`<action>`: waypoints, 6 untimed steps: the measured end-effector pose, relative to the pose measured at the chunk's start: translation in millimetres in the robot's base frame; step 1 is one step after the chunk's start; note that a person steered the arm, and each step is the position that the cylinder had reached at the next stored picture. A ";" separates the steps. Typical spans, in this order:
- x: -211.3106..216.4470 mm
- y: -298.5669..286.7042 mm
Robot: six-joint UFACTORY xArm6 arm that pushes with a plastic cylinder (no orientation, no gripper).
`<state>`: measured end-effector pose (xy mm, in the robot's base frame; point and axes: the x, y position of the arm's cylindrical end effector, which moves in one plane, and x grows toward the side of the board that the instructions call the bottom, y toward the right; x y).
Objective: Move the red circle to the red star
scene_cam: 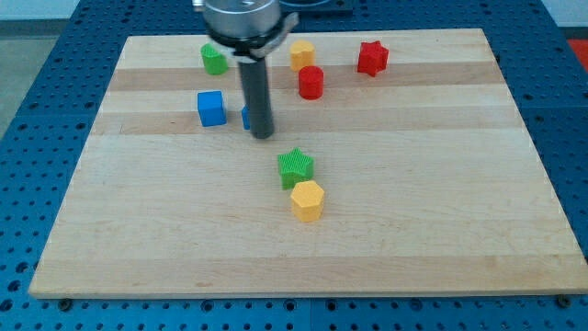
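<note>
The red circle (311,82) sits near the view's top, a little right of centre. The red star (372,58) lies up and to the right of it, with a gap between them. My tip (263,134) rests on the board to the lower left of the red circle, about a block's width from it. The rod stands upright and hides most of a second blue block (246,117) behind it.
A yellow block (302,54) sits just above the red circle. A green block (214,59) and a blue cube (211,108) lie left of the rod. A green star (296,166) and a yellow hexagon (308,199) lie below, mid-board.
</note>
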<state>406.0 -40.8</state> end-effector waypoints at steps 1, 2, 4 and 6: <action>-17.7 54.0; -26.3 19.3; -52.5 -8.3; -84.3 42.2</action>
